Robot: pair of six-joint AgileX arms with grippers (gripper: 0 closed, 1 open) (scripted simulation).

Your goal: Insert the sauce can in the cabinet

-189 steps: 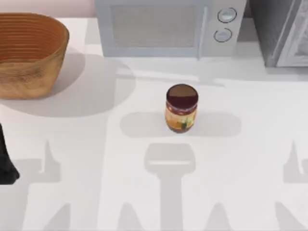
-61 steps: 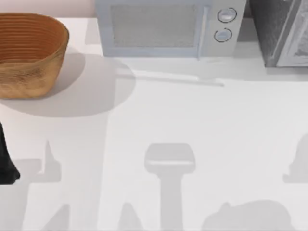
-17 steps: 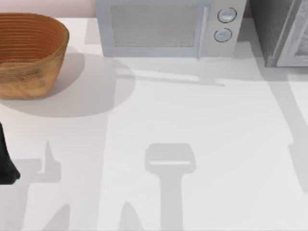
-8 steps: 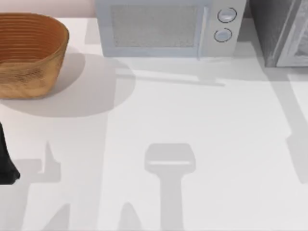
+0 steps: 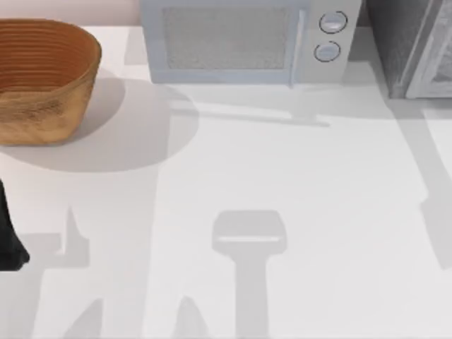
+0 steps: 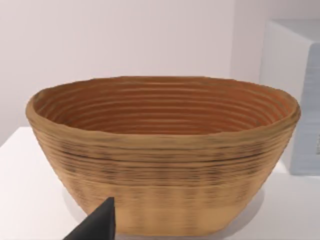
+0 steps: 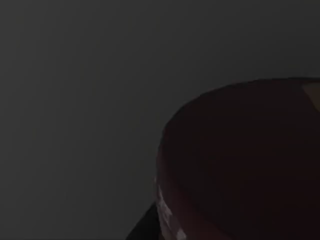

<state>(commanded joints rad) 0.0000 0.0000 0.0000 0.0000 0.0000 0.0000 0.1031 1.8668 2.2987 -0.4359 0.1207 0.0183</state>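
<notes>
The cabinet (image 5: 413,42) stands at the table's back right corner, a dark speckled grey box with a pale framed door panel (image 5: 439,60) swung outward. The sauce can is in the right wrist view. My left arm (image 5: 8,240) rests parked at the table's left edge, and a dark tip of my left gripper (image 6: 97,226) pokes into the left wrist view in front of the basket. The right wrist view is dark. A long arm shadow (image 5: 431,191) runs along the right side of the table up to the cabinet.
A woven brown basket (image 5: 42,78) sits at the back left, seen close up as the basket (image 6: 160,150) in the left wrist view. A light grey microwave (image 5: 240,39) with two round knobs stands at the back middle, beside the cabinet. The white table (image 5: 233,162) spreads in front.
The sauce can stood at the table's middle in the earliest frame and has since left that spot. The shadow at the right edge has stretched toward the cabinet. My left arm has not moved.
</notes>
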